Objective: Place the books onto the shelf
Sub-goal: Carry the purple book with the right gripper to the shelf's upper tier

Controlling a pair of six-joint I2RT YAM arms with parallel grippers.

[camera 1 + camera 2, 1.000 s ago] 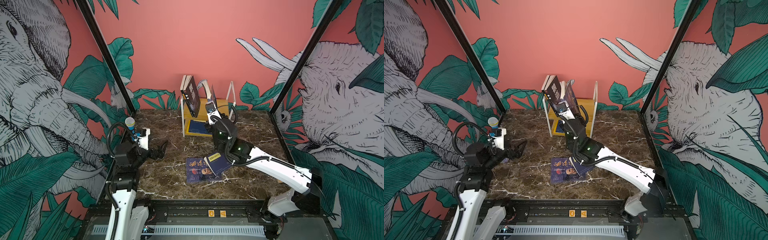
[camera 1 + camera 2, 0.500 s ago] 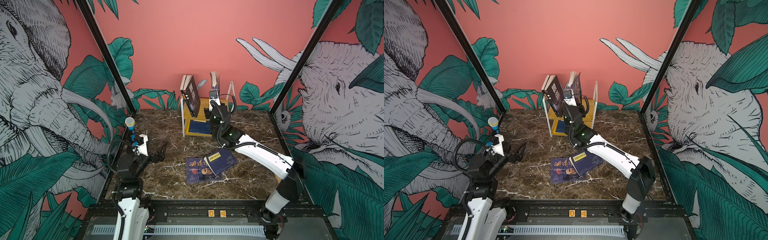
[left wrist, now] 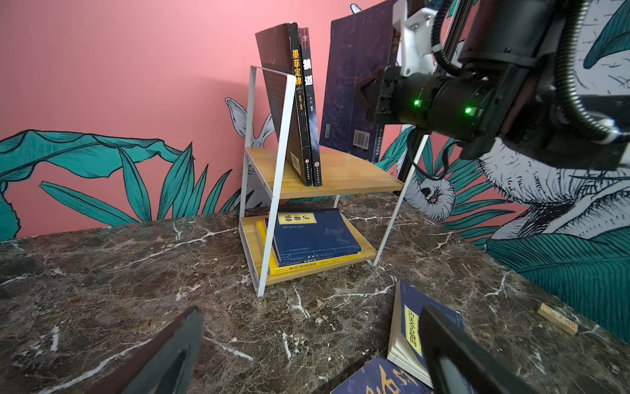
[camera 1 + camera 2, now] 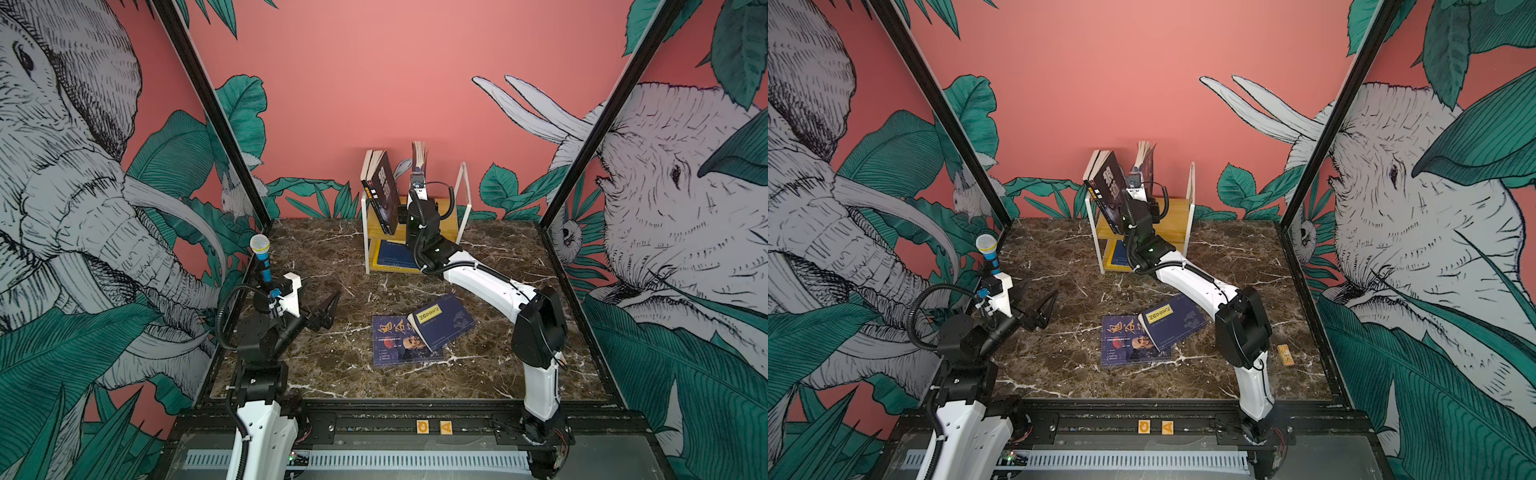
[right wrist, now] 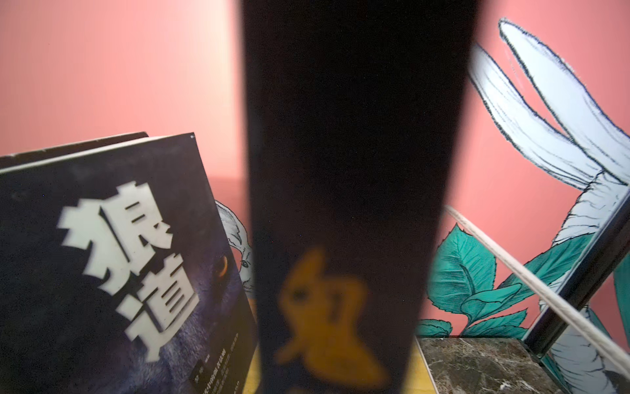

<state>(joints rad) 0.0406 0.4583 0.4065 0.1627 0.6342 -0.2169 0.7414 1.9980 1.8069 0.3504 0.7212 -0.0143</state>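
Books stand upright on the top board of the shelf, which is probably why the right gripper grips a dark navy book with its cover vertical. It holds the book over that board, just beside the black book leaning at the board's left end. The left gripper hovers spread wide and empty near the left edge of the counter, perhaps waiting for the two navy books that overlap near the front edge.
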